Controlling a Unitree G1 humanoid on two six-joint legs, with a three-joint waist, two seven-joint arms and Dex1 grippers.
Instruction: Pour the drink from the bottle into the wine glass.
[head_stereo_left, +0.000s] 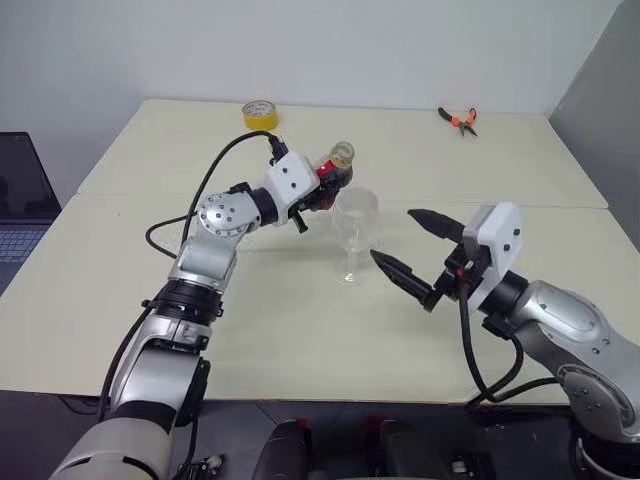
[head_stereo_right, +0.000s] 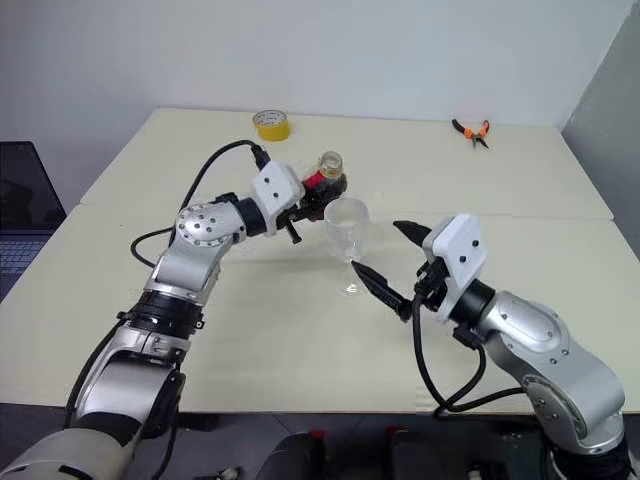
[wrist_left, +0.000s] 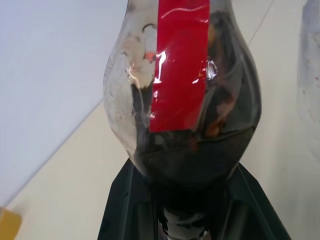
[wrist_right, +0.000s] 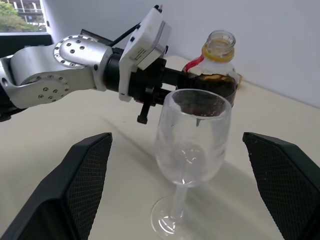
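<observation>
Your desk (head_stereo_left: 300, 330) is a pale cream surface, with a seam running across it behind the working area. On it, roughly at the middle, your wine glass (head_stereo_left: 354, 236) stands upright on its foot, and its bowl looks empty.

Your left claw (head_stereo_left: 318, 192) is clamped on the bottle (head_stereo_left: 336, 172), gripping its rounded body and holding it in the air just behind and to the left of the glass rim. The bottle's open mouth (wrist_right: 220, 42) has no cap on it and sits a little above the glass rim, close beside it; from the right wrist view the bottle looks near upright with only a slight lean. The drink (wrist_right: 215, 85) lies dark in the lower part of the bottle, under the red label (wrist_left: 178, 65).

Your right claw (head_stereo_left: 408, 245) stands wide and holds nothing, its two black fingers (wrist_right: 70, 190) open towards the glass from the right without touching it.

At the far edge of the desk lie a yellow tape roll (head_stereo_left: 260, 115) on the left and orange-handled pliers (head_stereo_left: 459, 120) on the right, both well apart from the glass.
</observation>
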